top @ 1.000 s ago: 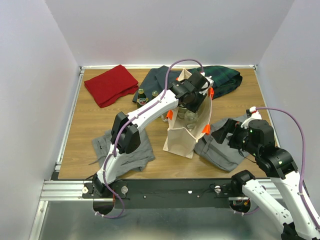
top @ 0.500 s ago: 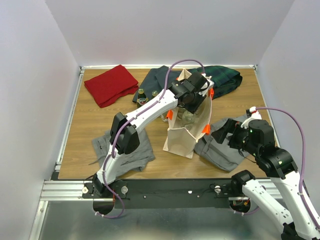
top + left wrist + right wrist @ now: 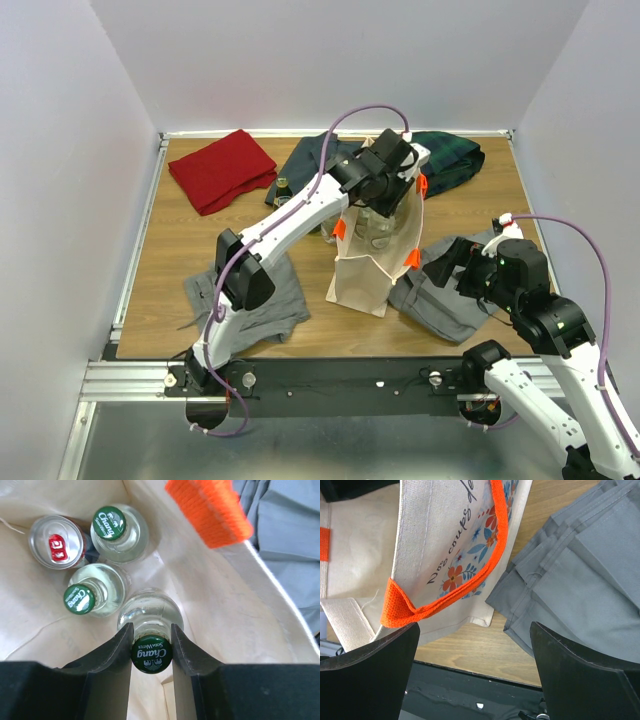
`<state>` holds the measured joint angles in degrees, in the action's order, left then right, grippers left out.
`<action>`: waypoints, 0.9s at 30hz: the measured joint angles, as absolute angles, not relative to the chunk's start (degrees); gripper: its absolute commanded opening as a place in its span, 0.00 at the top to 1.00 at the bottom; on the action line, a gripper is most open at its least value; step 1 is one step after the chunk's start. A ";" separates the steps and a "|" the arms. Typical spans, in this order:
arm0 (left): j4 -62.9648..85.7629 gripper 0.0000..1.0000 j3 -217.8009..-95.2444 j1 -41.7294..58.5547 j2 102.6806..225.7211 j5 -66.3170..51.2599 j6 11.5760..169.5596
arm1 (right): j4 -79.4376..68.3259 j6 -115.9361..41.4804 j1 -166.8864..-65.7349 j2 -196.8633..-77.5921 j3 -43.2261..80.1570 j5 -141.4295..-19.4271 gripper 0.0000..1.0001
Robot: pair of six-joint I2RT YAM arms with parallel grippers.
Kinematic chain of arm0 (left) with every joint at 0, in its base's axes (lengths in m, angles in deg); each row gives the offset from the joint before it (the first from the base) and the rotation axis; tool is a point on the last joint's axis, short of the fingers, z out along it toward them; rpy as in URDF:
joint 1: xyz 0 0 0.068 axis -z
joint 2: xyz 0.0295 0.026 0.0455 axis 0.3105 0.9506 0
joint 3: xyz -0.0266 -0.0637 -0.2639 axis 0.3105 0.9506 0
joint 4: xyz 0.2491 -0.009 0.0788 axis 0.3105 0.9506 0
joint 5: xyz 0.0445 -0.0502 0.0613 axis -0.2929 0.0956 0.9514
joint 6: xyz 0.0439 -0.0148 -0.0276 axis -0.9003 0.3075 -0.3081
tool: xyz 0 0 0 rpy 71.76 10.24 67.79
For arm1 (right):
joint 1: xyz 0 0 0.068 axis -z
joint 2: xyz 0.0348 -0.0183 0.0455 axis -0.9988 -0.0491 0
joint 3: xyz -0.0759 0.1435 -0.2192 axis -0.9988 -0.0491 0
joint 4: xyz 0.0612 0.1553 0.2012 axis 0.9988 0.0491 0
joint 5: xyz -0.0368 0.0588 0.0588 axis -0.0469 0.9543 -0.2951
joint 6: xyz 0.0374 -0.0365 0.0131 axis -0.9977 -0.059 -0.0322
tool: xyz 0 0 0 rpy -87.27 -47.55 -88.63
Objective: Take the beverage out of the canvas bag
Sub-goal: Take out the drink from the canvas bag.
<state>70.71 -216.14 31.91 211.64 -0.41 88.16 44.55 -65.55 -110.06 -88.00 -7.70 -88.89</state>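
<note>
My left gripper (image 3: 151, 630) is clenched on the neck of the soda-water bottle (image 3: 151, 653), one finger pressed to each side just under its green cap (image 3: 151, 654). What has changed over the last second is the arm, not the grip. From above, my left wrist has pulled up and back over the mouth of the canvas bag (image 3: 365, 275), and the elbow has swung with it, while the bag stands in the same spot on the desk (image 3: 180, 250). I take that as the lift having begun. The grasp is done and the pulling-out is under way, but not finished. The bottle's clear shoulder is still down inside the bag, with the canvas wall close on one side. Two more green-capped bottles (image 3: 109, 523) and a can (image 3: 55, 541) stand together on the other side. They look untouched and upright, and the nearest one stands just beside the bottle I hold. My right gripper (image 3: 474, 630) has not moved. It hangs fully released beside the bag's printed side, over the folded grey clothes (image 3: 580, 580), touching nothing. So nothing steadies the bag. I judge the rest of the lift should go straight up, clear of the orange handle (image 3: 210, 510) that hangs over the rim to the outside. Otherwise the light bag may rise or tip with the bottle.
</note>
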 measured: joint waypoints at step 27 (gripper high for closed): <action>75.46 1.00 -218.72 31.91 205.87 -3.61 86.87 | 44.55 -65.55 -110.06 -88.00 -7.70 -88.89 0.00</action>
